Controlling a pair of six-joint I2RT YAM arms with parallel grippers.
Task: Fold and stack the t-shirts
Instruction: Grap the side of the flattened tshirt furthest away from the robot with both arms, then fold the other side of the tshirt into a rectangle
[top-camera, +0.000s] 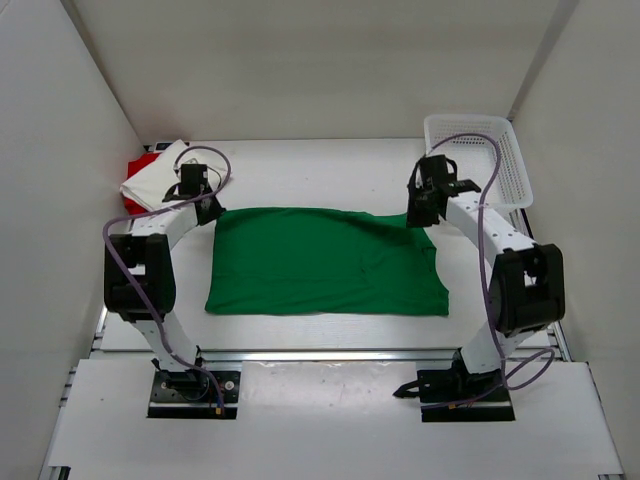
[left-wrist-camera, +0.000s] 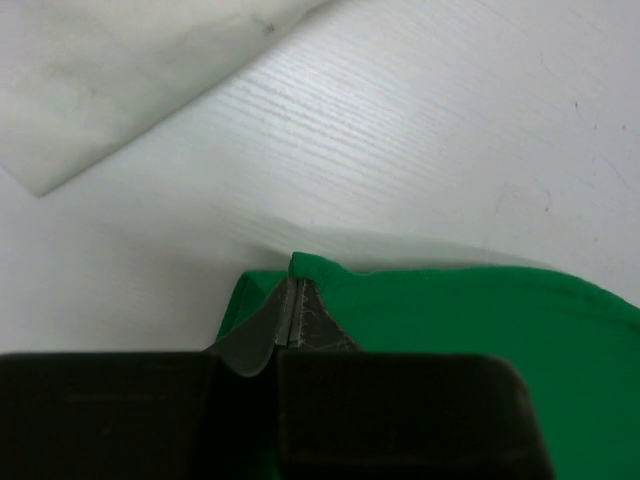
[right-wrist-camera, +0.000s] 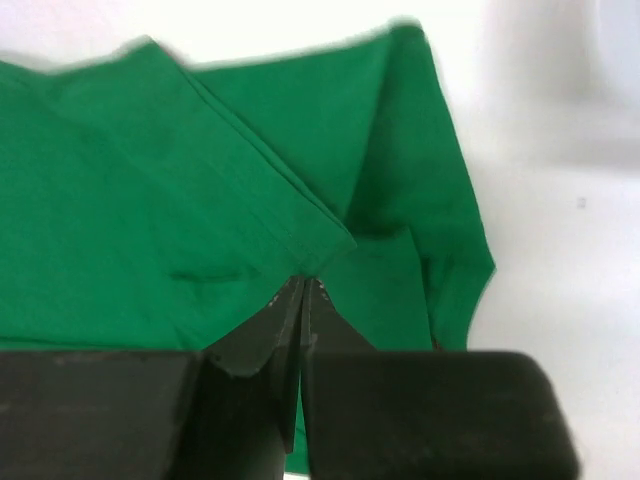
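Right now green t-shirt (top-camera: 325, 262) lies spread mid-frame w/ left gripper (left-wrist-camera: 292, 308) pinched tight on its upper-left corner — right gripper (right-wrist-camera: 302, 292) clamped on a fold at upper right. White basket (top-camera: 512, 165) upper right, folded shirts (top-camera: 150, 180) upper left.

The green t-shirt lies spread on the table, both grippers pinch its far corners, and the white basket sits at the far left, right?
The top external view shows the white basket at the far right, not left. The green t-shirt is spread, the left gripper and right gripper pinching its far corners.
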